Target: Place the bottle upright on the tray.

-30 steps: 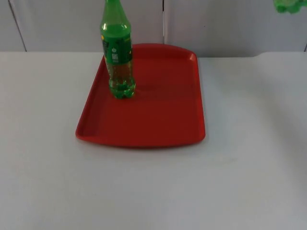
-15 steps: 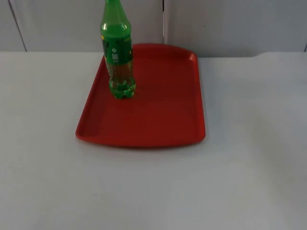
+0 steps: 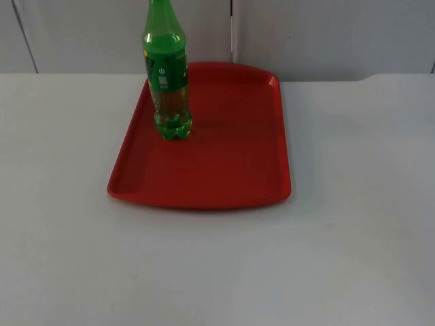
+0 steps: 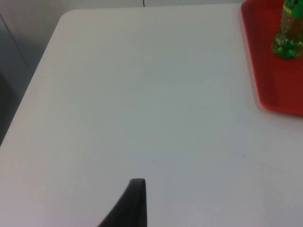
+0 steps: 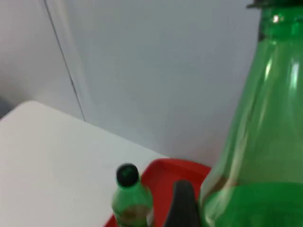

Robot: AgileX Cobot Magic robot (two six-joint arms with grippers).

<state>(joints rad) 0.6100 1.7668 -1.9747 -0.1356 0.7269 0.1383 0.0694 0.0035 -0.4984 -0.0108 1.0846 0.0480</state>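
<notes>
One bottle (image 3: pixel 166 75) already stands upright on the red tray (image 3: pixel 224 170), and nothing touches it. The right tool (image 5: pixel 182 205) is up in the air, and a second bottle (image 5: pixel 255 142) sits right against its fingertip. It looks pinched on that bottle's body, since nothing else could be carrying it. From the right tool, the tray and the standing bottle are ahead and well below, with the grey wall (image 5: pixel 165 71) beyond them. The step in hand is probably setting the second bottle down. It should be kept vertical on the way in and aimed at bare tray floor well apart from the standing bottle and off the raised rim. The base should sit flat before letting go, and the tool should back straight out so it doesn't clip either neck. The left tool (image 4: pixel 135 208) waits well above the tabletop (image 3: pixel 353 238). The tray edge and the bottle's base are ahead of it and off to one side, and whether it is spread or pressed together cannot be told. The top view gives the tray layout and the free space beside the standing bottle. The right wrist view adds the second bottle and the dark caps on both. The left wrist view confirms the standing bottle's base is on the tray floor, inside the rim.
</notes>
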